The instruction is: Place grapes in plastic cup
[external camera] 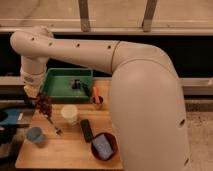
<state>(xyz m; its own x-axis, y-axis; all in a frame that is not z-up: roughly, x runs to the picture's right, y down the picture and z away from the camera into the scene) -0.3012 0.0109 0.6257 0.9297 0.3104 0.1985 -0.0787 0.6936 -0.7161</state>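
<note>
The grapes (44,106), a dark purple-red bunch, hang at the table's left side, above the wood. My gripper (36,95) is at the end of the cream arm, just up-left of the bunch, and is shut on its top. The plastic cup (35,135), small and blue-grey, stands upright at the table's front left, below and slightly left of the grapes, apart from them. The bunch's lower tip reaches down-right toward the table.
A cream-white round container (69,114) stands right of the grapes. A black slab (86,130) lies beside it. A dark bowl with a blue item (104,146) is at the front. A brown cup with an orange item (96,101) and a green tray (60,86) are behind.
</note>
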